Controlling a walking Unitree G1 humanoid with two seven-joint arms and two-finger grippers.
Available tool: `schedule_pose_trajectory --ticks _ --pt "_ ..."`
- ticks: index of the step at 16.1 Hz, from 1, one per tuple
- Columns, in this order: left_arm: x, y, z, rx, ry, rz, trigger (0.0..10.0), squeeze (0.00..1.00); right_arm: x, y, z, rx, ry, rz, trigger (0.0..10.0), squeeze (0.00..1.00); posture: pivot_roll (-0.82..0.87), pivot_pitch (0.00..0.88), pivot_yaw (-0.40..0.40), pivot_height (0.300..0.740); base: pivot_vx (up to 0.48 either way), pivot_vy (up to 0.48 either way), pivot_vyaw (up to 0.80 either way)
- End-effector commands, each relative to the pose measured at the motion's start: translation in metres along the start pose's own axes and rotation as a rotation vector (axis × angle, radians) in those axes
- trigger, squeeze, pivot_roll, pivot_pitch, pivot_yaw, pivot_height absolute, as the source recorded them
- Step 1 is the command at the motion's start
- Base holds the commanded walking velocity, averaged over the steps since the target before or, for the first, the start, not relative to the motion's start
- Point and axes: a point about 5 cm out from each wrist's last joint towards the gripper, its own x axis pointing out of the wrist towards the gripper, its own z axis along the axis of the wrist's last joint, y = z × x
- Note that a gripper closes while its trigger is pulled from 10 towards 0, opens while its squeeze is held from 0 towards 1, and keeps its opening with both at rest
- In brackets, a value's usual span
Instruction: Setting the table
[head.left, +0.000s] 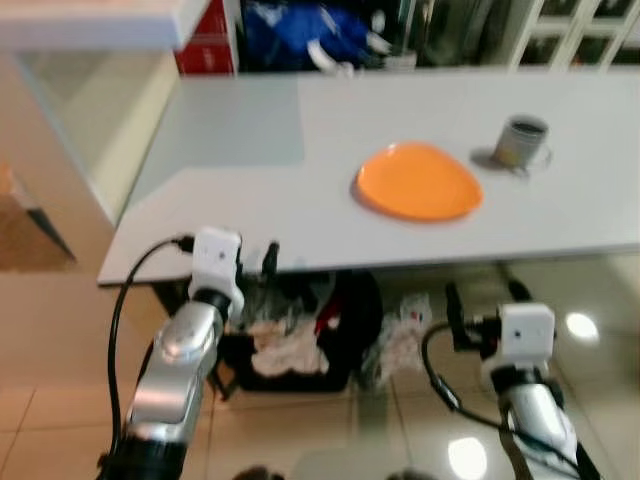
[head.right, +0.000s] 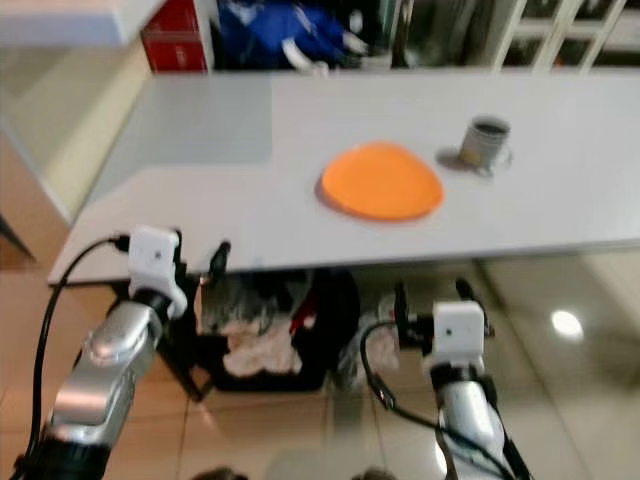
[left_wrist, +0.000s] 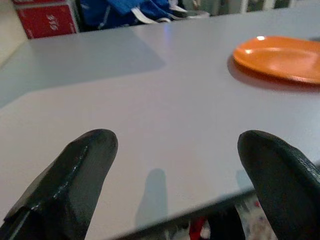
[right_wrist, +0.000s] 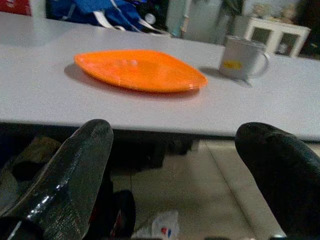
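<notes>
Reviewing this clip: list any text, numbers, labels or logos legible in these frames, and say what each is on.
Red box behind the table: white characters, too blurred to read with confidence.
Grey mug: a small yellow mark on its side, too blurred to read.
Crumpled wrapper on the floor: a red and blue mark, too small to read.
Orange plate: no text.
</notes>
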Motion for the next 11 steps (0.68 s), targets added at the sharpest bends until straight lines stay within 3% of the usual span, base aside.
schedule_pose_trajectory --ticks 1,9,11 --pt "-0.0003 0.0058 -0.0015 -0.003 0.019 0.019 10.0 0.00 0.0009 0.0021 0.0010 0.009 -0.003 0.006 10.0 0.00 -0.09 0.000 0.018 0.740 -0.259 0.409 0.00" --pt "0.0062 0.0051 0.0013 -0.007 0.049 0.049 10.0 0.00 0.0049 0.0025 -0.0069 0.011 0.015 0.004 10.0 0.00 -0.09 0.000 0.023 0.740 0.000 0.440 0.00" --pt "0.0062 0.0042 0.0019 -0.001 0.045 0.046 10.0 0.00 0.0055 0.0022 -0.0068 0.010 0.012 0.005 10.0 0.00 -0.08 0.000 0.021 0.740 0.000 0.448 0.63"
